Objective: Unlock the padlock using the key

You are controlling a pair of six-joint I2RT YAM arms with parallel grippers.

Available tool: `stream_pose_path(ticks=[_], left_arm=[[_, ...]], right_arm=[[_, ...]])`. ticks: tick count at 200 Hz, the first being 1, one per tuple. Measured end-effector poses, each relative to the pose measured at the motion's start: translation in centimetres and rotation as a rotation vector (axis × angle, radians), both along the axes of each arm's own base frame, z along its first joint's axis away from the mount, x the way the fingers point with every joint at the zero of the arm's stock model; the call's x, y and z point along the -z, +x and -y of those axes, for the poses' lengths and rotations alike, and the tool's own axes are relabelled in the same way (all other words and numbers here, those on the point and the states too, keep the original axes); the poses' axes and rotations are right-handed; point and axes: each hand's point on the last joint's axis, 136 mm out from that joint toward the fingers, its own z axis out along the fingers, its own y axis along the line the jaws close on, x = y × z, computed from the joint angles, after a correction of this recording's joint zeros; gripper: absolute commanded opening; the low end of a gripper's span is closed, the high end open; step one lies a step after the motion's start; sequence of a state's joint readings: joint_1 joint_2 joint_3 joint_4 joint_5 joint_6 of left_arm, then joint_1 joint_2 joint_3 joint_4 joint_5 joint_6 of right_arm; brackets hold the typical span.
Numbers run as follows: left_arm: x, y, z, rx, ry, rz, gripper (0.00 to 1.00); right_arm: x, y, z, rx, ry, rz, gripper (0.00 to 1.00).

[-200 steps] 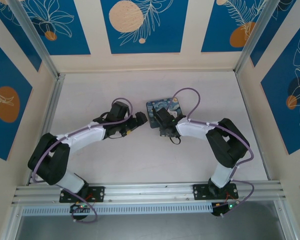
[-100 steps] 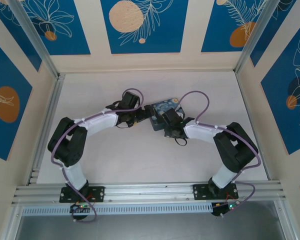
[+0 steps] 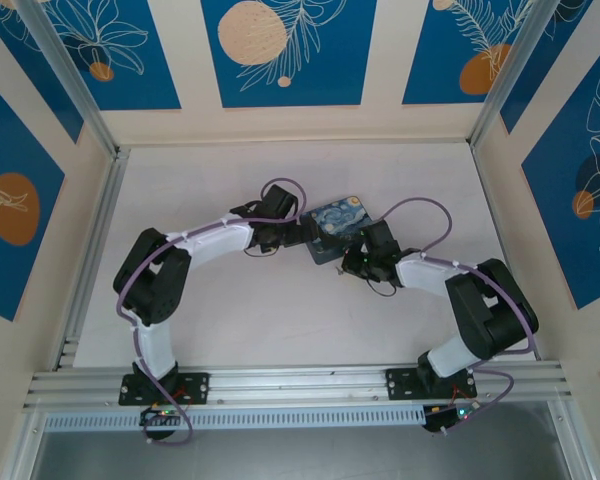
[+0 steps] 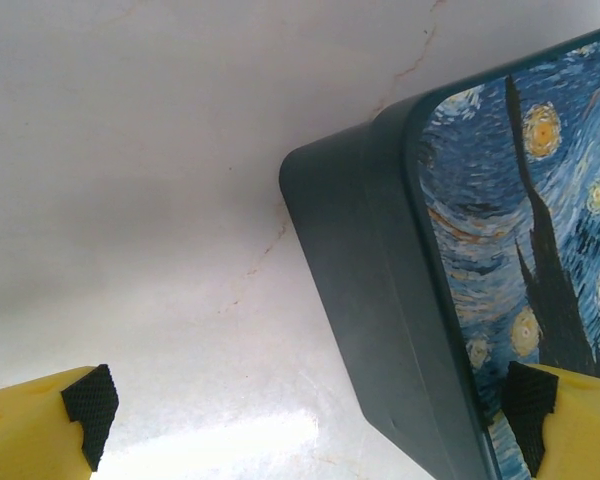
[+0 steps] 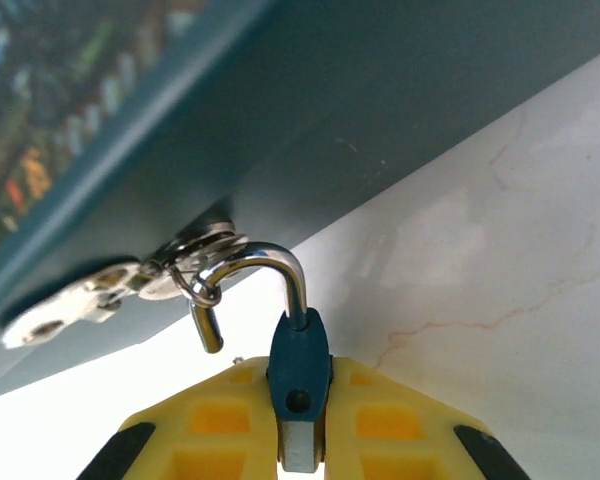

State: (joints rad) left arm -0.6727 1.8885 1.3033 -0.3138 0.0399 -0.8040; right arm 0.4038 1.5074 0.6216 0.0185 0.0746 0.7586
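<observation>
In the right wrist view, the tiny padlock's blue body (image 5: pixel 300 362) is pinched between my yellow fingers, with my right gripper (image 5: pixel 300 405) shut on it. Its silvery shackle (image 5: pixel 272 262) stands open. One end hangs free and its curve is hooked through a small ring on the metal latch (image 5: pixel 80 300) of the Starry Night box (image 5: pixel 380 110). From above, the right gripper (image 3: pixel 355 262) sits at the box's near edge. My left gripper (image 4: pixel 310 425) is open. One pad (image 4: pixel 88 408) is over the table and the other over the box corner (image 4: pixel 400 280). The key is hidden.
The box (image 3: pixel 340 226) lies mid-table between both grippers, the left gripper (image 3: pixel 292 233) at its left side. Purple cables loop over both wrists. An aluminium rail (image 3: pixel 300 382) runs along the near edge, and frame walls close off the other sides.
The left arm has swung right, bringing its gripper up against the box's left side. The right gripper is still at the box's near right edge.
</observation>
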Motion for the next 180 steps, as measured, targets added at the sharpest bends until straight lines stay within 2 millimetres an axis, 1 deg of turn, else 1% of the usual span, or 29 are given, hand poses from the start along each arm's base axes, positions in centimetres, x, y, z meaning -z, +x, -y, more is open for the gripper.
stream_pose_path(ticks=[46, 124, 180], left_arm=[[0.1, 0.1, 0.5, 0.007, -0.009, 0.01, 0.98], [0.1, 0.3, 1.0, 0.011, -0.023, 0.02, 0.96], [0.2, 0.4, 1.4, 0.006, -0.043, 0.022, 0.94]], right_arm=[[-0.4, 0.0, 0.3, -0.006, 0.16, 0.021, 0.0], [-1.5, 0.7, 0.5, 0.019, 0.304, 0.028, 0.0], [-1.1, 1.3, 0.4, 0.076, 0.396, 0.0, 0.0]])
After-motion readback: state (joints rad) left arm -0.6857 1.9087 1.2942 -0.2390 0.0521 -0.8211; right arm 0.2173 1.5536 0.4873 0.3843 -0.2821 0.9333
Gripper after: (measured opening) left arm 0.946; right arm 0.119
